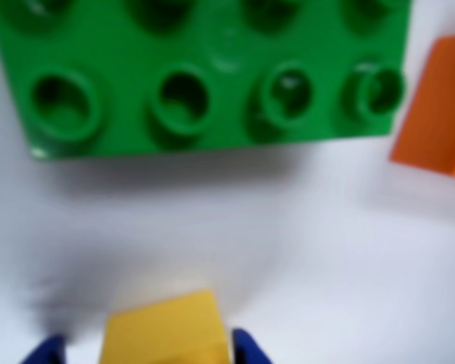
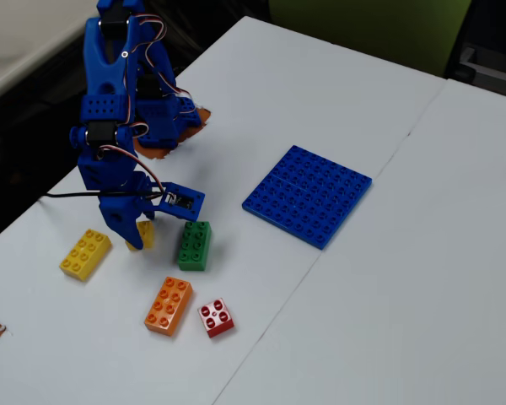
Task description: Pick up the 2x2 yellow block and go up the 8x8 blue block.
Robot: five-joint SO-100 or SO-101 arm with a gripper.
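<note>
Close-up, the wrist view shows the gripper (image 1: 148, 350) with a blue fingertip on either side of the 2x2 yellow block (image 1: 167, 330) at 6 o'clock, still open around it with a gap at the left fingertip, while the green brick (image 1: 205, 72) lies at 12 o'clock and the orange brick (image 1: 436, 114) at 2 o'clock. Seen from the fixed view, the gripper (image 2: 135, 236) stands over the block (image 2: 144, 234), with the 8x8 blue block (image 2: 308, 194) well apart at 3 o'clock; a shallow grip could let the block slip, and a low carry could knock the green brick (image 2: 194, 245).
</note>
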